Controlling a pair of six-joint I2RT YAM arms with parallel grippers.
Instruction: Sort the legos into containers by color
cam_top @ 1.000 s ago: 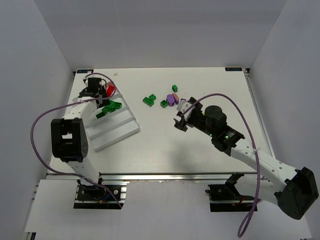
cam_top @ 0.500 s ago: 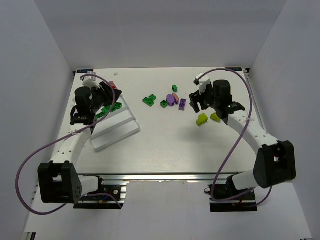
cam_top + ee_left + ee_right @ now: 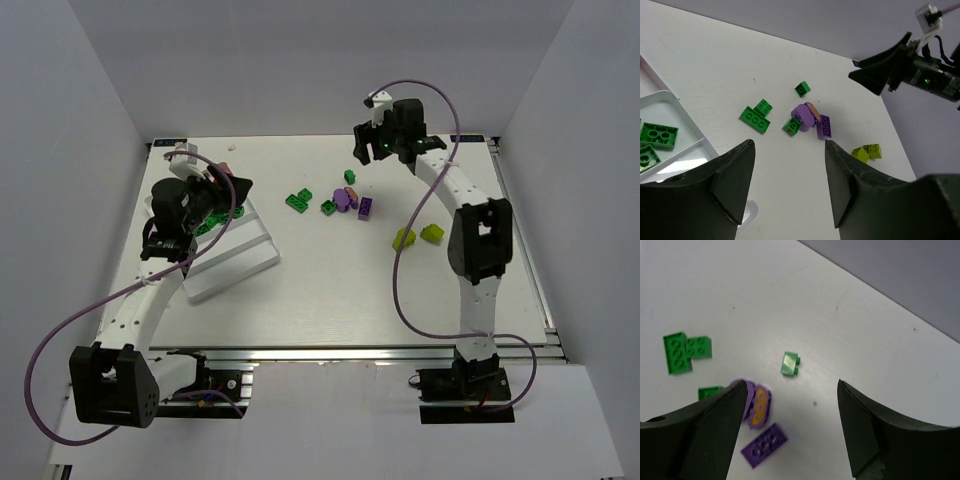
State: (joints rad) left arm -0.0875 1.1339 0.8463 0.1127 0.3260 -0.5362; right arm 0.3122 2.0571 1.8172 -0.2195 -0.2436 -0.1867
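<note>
Loose legos lie mid-table: green ones (image 3: 298, 200), a small green one (image 3: 349, 176), a rounded purple one (image 3: 343, 198), a flat purple one (image 3: 366, 207) and two yellow-green ones (image 3: 404, 238). The white tray of containers (image 3: 235, 262) sits at the left, with green bricks (image 3: 659, 135) in one compartment. My left gripper (image 3: 225, 190) (image 3: 788, 150) hangs open and empty over the tray's far end. At the table's far edge my right gripper (image 3: 368, 150) (image 3: 792, 390) is open and empty above the small green brick (image 3: 789, 363), with the purple pieces (image 3: 757, 402) beside its left finger.
White walls close in the table on three sides. Purple cables loop from both arms. The right arm's links stretch along the right half of the table (image 3: 480, 240), near the yellow-green bricks.
The right gripper has swung from mid-table to the far edge, uncovering the two yellow-green bricks. The left arm has re-posed over the tray, its gripper now facing the loose bricks.
</note>
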